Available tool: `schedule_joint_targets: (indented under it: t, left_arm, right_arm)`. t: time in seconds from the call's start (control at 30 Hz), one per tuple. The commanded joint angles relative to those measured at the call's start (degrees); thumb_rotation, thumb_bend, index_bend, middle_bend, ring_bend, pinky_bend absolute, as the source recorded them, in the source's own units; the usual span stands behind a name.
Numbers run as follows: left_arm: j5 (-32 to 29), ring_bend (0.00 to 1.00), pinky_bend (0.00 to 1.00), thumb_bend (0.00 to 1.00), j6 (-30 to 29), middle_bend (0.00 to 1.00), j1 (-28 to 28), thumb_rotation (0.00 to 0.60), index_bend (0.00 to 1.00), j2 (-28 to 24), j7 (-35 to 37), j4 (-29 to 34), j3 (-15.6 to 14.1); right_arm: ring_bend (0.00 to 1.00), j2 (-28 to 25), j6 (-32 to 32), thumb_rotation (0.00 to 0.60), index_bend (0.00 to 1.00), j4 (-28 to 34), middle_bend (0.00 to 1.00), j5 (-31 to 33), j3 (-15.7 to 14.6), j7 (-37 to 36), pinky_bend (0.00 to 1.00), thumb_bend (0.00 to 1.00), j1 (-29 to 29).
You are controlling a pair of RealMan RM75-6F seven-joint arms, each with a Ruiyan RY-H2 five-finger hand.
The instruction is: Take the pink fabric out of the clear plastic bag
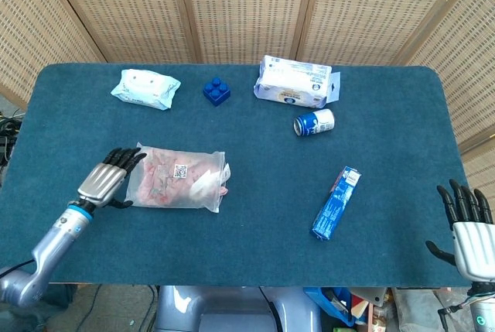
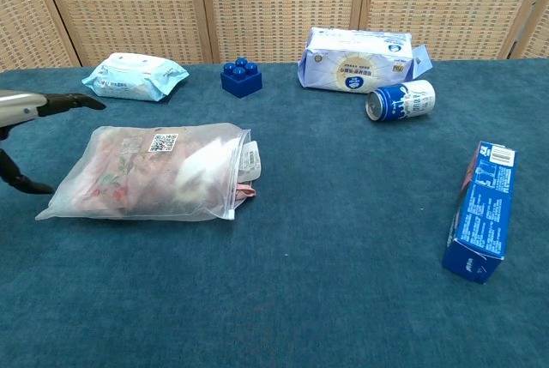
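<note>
Clear plastic bag (image 1: 176, 178) flat on table (image 1: 255, 146), left of centre, pink fabric (image 1: 161, 176) inside; left hand (image 1: 106, 179) fingers spread, empty, at bag's left end; right hand (image 1: 470, 228) spread, empty, off table's near right corner

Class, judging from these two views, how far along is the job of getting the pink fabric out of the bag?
Done: nothing yet; the fabric lies inside the bag, only a bit showing at its mouth. In hand: the left hand, fingers apart, sits at the bag's closed end, holding nothing. The right hand waits open off the table's near right corner. Left: grip the bag and pull the fabric out.
</note>
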State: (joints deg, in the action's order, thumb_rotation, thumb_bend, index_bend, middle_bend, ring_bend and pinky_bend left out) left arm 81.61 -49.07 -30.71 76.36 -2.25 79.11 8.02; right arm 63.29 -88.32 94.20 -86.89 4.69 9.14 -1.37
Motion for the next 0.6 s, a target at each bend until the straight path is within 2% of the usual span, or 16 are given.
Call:
schedule_joint_targets:
  t: [0.03,0.5,0.6]
  left_arm:
    - [-1.97,0.0,0.0,0.19,3.51,0.0,-3.02,0.6,0.0,2.5,-0.06,-2.17,0.87]
    - [-10.95,0.0,0.0,0.19,11.89,0.0,-9.64,0.6,0.0,8.32,-4.52,-6.4,1.82]
    - [-12.53,0.0,0.08,0.19,12.93,0.0,-10.95,0.6,0.0,9.58,-5.37,-7.62,2.08]
  right_arm:
    - [0.0,0.04,0.35,0.6,0.0,-0.14,0.0,0.62,0.22,-0.1,0.0,0.0,-0.15]
    - [0.0,-0.13,1.02,0.6,0.0,-0.57,0.0,2.22,0.8,-1.45,0.0,0.0,-0.51]
    - [0.0,-0.12,1.21,0.6,0.0,-0.66,0.0,2.51,0.92,-1.65,0.0,0.0,-0.64]
